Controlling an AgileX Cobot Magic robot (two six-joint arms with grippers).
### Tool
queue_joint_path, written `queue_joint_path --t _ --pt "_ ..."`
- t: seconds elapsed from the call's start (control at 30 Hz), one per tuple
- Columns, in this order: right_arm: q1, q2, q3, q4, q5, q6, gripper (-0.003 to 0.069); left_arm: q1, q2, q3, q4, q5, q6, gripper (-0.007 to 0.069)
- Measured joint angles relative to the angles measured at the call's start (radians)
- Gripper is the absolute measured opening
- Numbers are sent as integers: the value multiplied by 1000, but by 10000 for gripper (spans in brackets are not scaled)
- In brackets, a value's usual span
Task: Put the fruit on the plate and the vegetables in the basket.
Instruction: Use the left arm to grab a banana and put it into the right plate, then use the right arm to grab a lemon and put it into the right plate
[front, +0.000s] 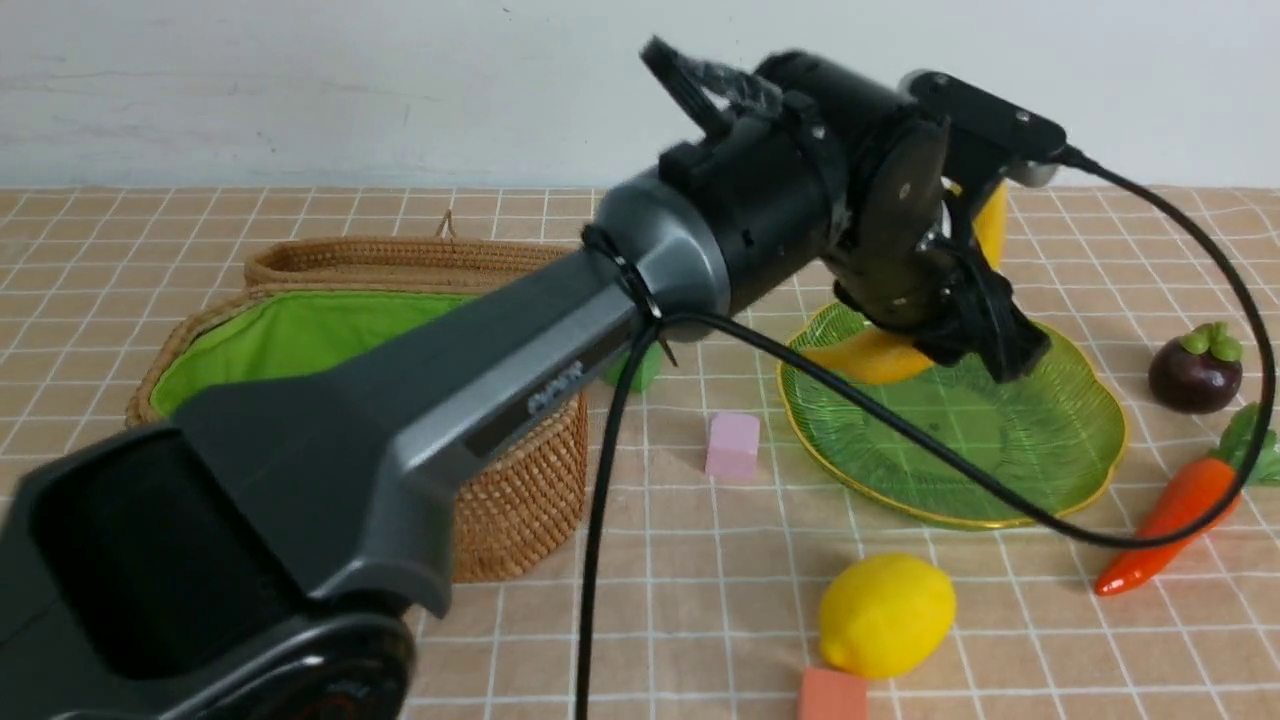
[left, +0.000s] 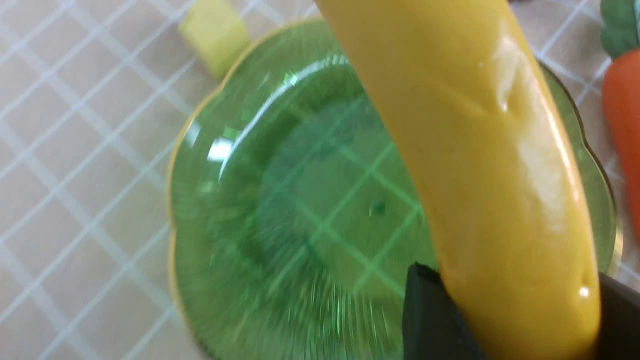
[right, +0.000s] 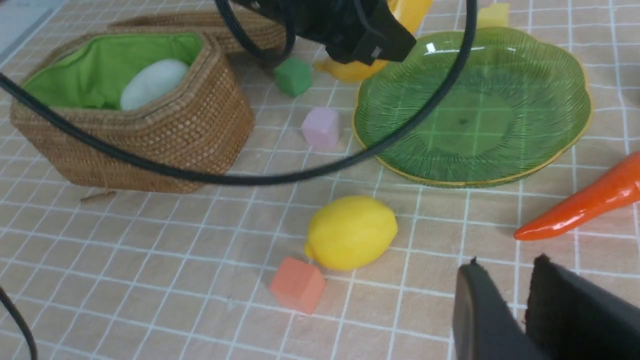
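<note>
My left gripper (front: 985, 345) is shut on the long yellow banana (front: 870, 358) and holds it tilted just above the far left side of the green glass plate (front: 1000, 440). In the left wrist view the banana (left: 490, 150) sits between the jaws (left: 515, 280) over the plate (left: 280, 210). The lemon (front: 885, 613) lies in front of the plate. The mangosteen (front: 1195, 370) and the carrot (front: 1170, 520) lie to its right. The white radish (right: 152, 82) lies in the wicker basket (right: 165, 130). The eggplant is out of view. My right gripper (right: 507, 262) is partly open and empty, near the lemon (right: 350, 232).
Small cubes lie around: pink (front: 732, 445) and green (right: 292, 76) between basket and plate, orange (front: 832, 695) in front of the lemon, yellow (left: 215, 35) behind the plate. The left arm and its black cable (front: 900, 430) cross over the basket (front: 520, 490) and plate.
</note>
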Motion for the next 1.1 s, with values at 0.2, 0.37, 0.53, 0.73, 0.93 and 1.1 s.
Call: queue_joint_path --t 0.2,0.37,0.53,0.73,0.93,1.1 --pt "0 0 0 23 1 14 179 9 146 3 -1 -176 43 325" --pt "0 0 0 43 2 20 183 9 180 5 24 -202 44 500" --pt "0 0 -4 43 5 20 187 11 118 6 16 -118 43 652" --pt "0 49 -52 42 79 22 193 11 -103 6 -10 195 -28 580" --pt "0 255 -91 13 163 23 192 11 -307 5 6 456 -97 187" --pt "0 498 -155 8 118 20 193 11 -502 68 18 480 -116 -13"
